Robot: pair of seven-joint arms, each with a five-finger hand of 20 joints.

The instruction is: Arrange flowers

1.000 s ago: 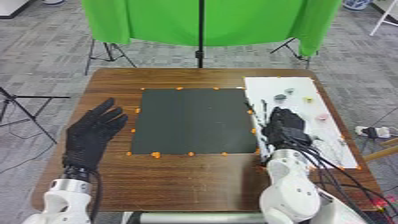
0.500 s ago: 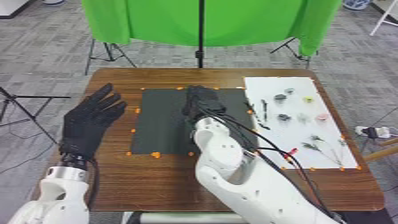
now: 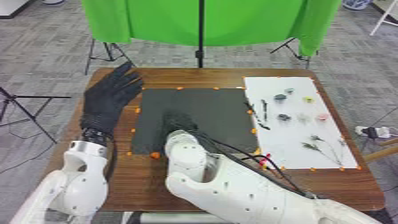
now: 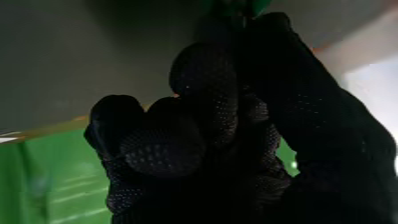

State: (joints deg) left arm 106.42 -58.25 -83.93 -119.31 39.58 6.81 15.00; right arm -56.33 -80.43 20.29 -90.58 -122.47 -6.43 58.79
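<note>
Several small blooms (image 3: pixel 322 117): grey, yellow, pink (white sheet (image 3: pixel 277 156) beneath).

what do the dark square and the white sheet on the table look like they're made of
The dark square looks like matte card or felt: flat, evenly grey, no shine. The white sheet seems to be smooth paper or thin board, flat with crisp straight edges.

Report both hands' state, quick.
Left hand: open, holding nothing.
Right hand: fingers and thumb pinched on something green; exactly what can't be told.
</note>
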